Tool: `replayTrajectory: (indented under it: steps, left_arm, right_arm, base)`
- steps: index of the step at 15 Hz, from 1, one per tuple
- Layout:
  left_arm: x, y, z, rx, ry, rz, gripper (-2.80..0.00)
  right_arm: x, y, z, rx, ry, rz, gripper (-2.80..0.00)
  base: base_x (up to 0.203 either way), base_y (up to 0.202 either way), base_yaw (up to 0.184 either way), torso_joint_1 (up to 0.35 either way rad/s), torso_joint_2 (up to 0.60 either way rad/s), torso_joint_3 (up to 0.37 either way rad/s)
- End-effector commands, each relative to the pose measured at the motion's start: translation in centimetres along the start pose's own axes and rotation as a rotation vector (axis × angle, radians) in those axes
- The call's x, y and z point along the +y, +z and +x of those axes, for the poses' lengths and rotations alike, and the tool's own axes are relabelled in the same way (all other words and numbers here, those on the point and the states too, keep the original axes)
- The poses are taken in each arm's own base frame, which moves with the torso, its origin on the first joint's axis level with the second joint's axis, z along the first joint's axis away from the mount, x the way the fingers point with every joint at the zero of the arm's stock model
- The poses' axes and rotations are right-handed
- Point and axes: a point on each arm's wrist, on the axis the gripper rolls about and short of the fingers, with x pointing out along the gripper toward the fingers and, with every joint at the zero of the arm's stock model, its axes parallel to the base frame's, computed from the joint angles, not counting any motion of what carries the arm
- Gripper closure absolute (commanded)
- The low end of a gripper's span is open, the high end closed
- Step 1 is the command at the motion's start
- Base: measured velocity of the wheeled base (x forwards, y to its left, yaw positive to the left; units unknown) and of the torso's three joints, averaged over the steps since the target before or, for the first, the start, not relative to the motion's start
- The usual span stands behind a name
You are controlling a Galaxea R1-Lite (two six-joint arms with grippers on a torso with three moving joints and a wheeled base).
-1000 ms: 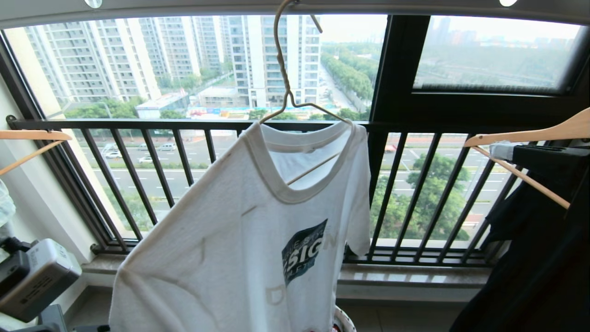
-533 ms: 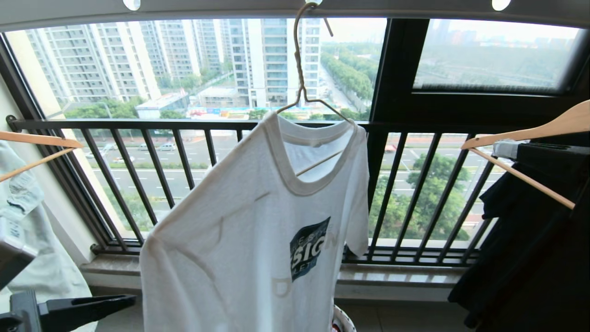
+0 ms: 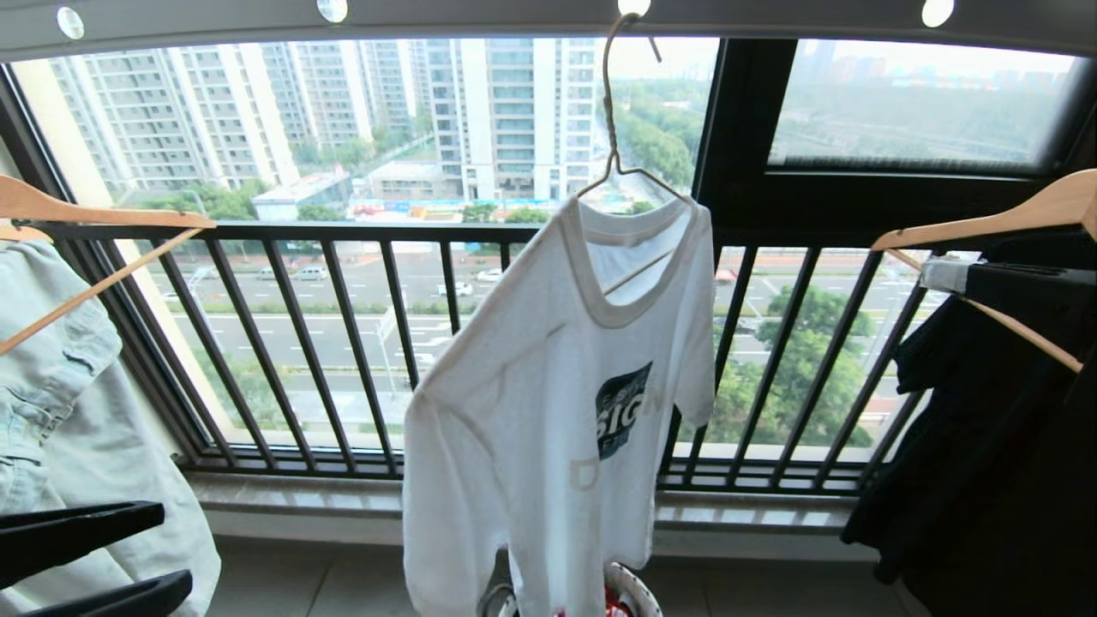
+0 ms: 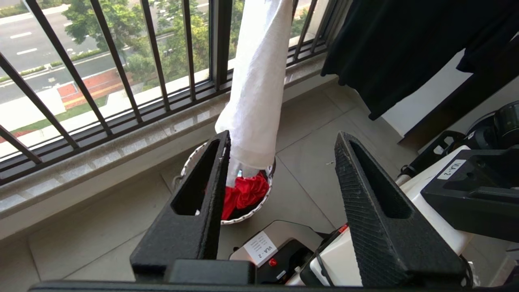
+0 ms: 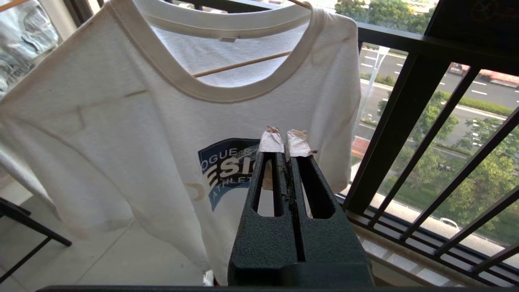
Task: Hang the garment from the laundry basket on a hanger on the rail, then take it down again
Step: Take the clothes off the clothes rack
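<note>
The garment [image 3: 548,411], a white T-shirt with a dark blue chest print, hangs on the cream wire hanger [image 3: 610,128]. Its hook is through a hole in the grey rail [image 3: 471,15] overhead. The shirt's hem dangles over the laundry basket [image 3: 641,593] on the floor. My left gripper [image 3: 176,548] is low at the left, apart from the shirt, open and empty. In the left wrist view its fingers [image 4: 202,194] frame the basket [image 4: 259,200] and the shirt's lower end [image 4: 257,81]. My right gripper [image 5: 284,138] is shut on nothing, pointing at the shirt [image 5: 121,121] by the print.
A pale denim garment [image 3: 60,403] hangs on a wooden hanger [image 3: 94,210] at the left. A black garment [image 3: 986,463] hangs on another wooden hanger [image 3: 986,227] at the right. The black window railing [image 3: 343,343] and its stone sill stand behind. Red cloth [image 4: 245,194] lies in the basket.
The shirt on its hanger has swung right and away from me, and the denim garment has swung into view at the left. My left gripper has dropped low and opened. The window railing has stayed put.
</note>
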Motion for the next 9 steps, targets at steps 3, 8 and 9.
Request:
replayTrajectory:
  steps: [3,8,9]
  left_arm:
    - [0.0,-0.1,0.7,0.031,0.004,-0.002,0.0]
    - [0.2,-1.0,3.1,0.134,0.021,-0.004,0.0]
    - [0.3,-1.1,3.4,0.15,0.023,-0.003,0.0]
  right_arm:
    - [0.0,0.0,0.0,-0.002,0.0,0.0,0.0]
    - [0.0,0.0,0.0,-0.001,0.0,0.0,0.0]
    - [0.0,0.0,0.0,0.0,0.0,0.0,0.0]
  base:
    - [0.0,0.0,0.0,0.0,0.0,0.0]
    - [0.0,0.0,0.0,0.0,0.0,0.0]
    - [0.0,0.0,0.0,0.0,0.0,0.0]
